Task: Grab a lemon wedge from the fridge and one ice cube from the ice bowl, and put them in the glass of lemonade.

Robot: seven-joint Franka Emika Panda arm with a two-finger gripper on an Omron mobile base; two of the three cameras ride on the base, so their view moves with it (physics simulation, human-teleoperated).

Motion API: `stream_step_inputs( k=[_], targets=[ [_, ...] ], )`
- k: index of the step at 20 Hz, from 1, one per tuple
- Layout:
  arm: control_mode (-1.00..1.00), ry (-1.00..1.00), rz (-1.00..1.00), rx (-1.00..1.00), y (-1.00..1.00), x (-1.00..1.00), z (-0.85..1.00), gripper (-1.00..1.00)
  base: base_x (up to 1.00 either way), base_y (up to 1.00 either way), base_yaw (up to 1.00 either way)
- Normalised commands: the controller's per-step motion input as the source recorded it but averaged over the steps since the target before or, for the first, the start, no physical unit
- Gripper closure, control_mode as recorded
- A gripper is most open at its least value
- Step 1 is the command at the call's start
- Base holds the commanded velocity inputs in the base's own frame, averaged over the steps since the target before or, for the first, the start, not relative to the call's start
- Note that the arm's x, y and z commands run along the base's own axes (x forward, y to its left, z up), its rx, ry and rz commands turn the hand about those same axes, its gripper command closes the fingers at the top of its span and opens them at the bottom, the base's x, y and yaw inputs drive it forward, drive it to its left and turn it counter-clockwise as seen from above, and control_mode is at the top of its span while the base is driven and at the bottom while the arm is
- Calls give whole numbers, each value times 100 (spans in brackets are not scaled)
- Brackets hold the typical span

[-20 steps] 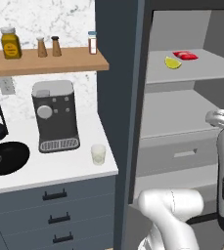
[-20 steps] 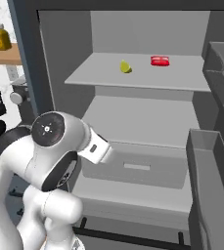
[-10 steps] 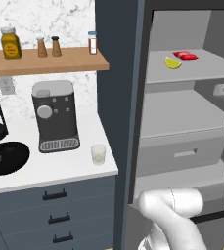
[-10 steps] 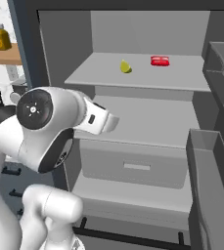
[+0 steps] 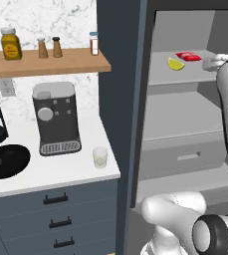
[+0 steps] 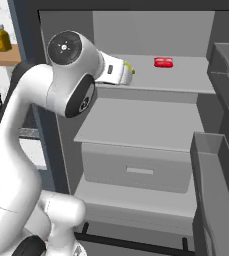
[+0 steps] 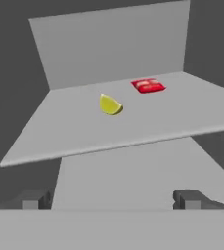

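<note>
The white jointed arm rises from the base and bends forward into the open tall grey fridge [image 6: 136, 125], its wrist held about level with the upper pale grey shelf [image 7: 147, 122]. The claw [image 7: 113, 199] points inward along that shelf; in the hand view its two dark finger tips [image 7: 187, 199] stand far apart at the lower corners, jaws wide and holding nothing. In the right base view the white hand sits at the shelf's front edge, covering most of the fruit.

The small yellow-green lemon wedge [image 7: 110, 105] lies on the upper shelf, ahead of the claw and apart from it, roughly midway across the shelf. A flat red packet [image 7: 148, 85] lies farther back and to one side of the wedge, not touching it. In the left base view the wedge [image 5: 175, 64] and the red packet [image 5: 188, 56] sit close together on the same shelf.

Outside the fridge, on the white desk [image 5: 56, 172], the small clear tumbler of pale lemonade [image 5: 100, 157] stands near the front edge, just beside a dark coffee machine [image 5: 56, 118]. The wide shallow black bowl [image 5: 6, 161] rests at the left end of the desk; whether ice lies in it cannot be told.
</note>
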Motion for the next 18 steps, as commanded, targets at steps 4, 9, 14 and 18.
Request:
stream_step_inputs(
  k=[4, 9, 14, 18],
  targets=[
    [-100, 5, 17, 0, -41, 100, -17, -100, 0, 0, 0],
    [-100, 18, 13, 0, -13, 98, -14, -100, 0, 0, 0],
    [-100, 23, 4, -5, 0, 100, -23, -100, 0, 0, 0],
    [-100, 16, 0, -3, 0, 84, -2, -100, 0, 0, 0]
  ],
)
